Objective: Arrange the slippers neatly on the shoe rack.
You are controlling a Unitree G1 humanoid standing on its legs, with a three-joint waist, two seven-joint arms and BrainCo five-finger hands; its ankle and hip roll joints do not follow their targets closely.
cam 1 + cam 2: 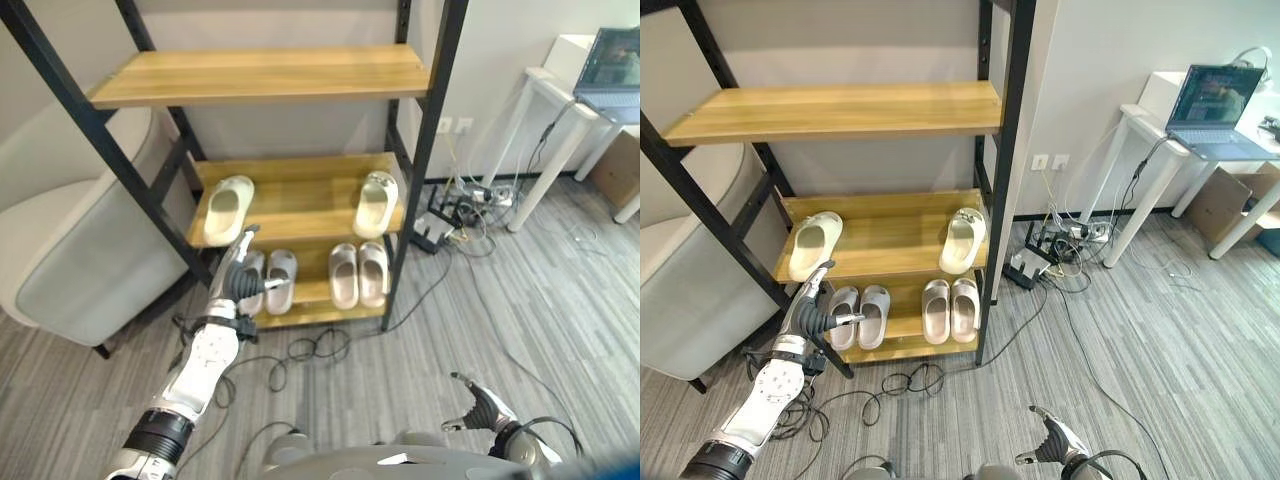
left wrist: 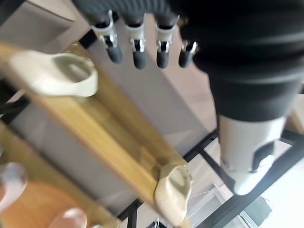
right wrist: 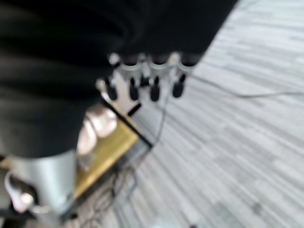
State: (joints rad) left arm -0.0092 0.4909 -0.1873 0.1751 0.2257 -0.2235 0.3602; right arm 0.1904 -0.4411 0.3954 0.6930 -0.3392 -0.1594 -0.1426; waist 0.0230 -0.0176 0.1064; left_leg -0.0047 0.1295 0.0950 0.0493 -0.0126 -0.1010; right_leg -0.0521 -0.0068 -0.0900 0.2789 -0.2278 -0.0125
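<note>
Slippers on a three-tier wooden shoe rack, seen from the head. Left eye view: on the middle shelf two cream slippers lie well apart, the left cream slipper near the left post and the right cream slipper at the right edge, tilted toward the front post. On the bottom shelf stand a grey pair to the left and a beige pair to the right, each set side by side. The left hand reaches in front of the grey pair, fingers extended and released, grasping nothing. The right hand hangs low at the near right, fingers relaxed and empty.

Right eye view: same layout; a white desk carrying a laptop stands to the right, with loose cables on the floor beside the rack.

Left wrist view: fingers straight above the middle shelf, both cream slippers in sight, none held.

Right wrist view: fingers loosely straight over the grey floor, the rack's bottom corner beyond.

Judgement: the cream slippers remain unpaired, so the task looks incomplete. Risks: the outstretched left fingers, passing close to the grey pair, could knock that tidy pair askew; the right cream slipper, near the shelf edge, could be pushed off when moved; the black post may obstruct the arm on the way up
</note>
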